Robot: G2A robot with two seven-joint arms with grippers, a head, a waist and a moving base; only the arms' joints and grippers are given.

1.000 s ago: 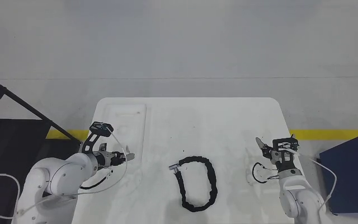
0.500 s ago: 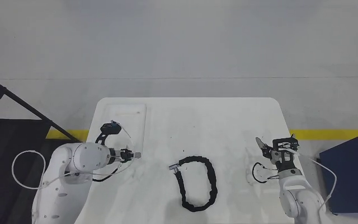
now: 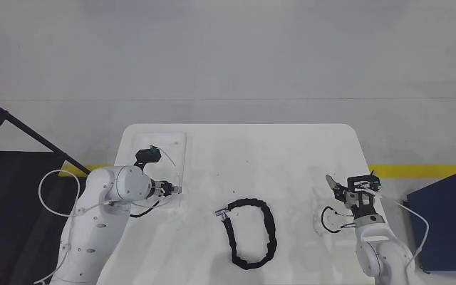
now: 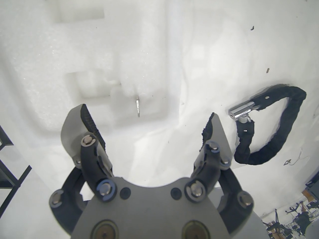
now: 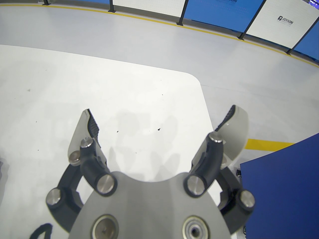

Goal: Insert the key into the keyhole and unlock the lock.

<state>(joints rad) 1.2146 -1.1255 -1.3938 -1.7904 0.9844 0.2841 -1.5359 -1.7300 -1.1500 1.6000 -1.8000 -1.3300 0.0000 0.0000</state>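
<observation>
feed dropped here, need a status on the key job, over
Left claw open, aimed at the key standing in the foam tray. Right claw open at the table edge. Chain lock closed, mid-table. Nothing between claw and key.

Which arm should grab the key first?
Left. The left gripper hovers open by the key standing in the foam tray; the right gripper, also open, is at the other side of the table.

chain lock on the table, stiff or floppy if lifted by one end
Probably floppy: the chain lock lies in a loose curved loop, so it would likely sag. Its fabric sleeve should grip well; the polished metal cylinder looks slicker.
</observation>
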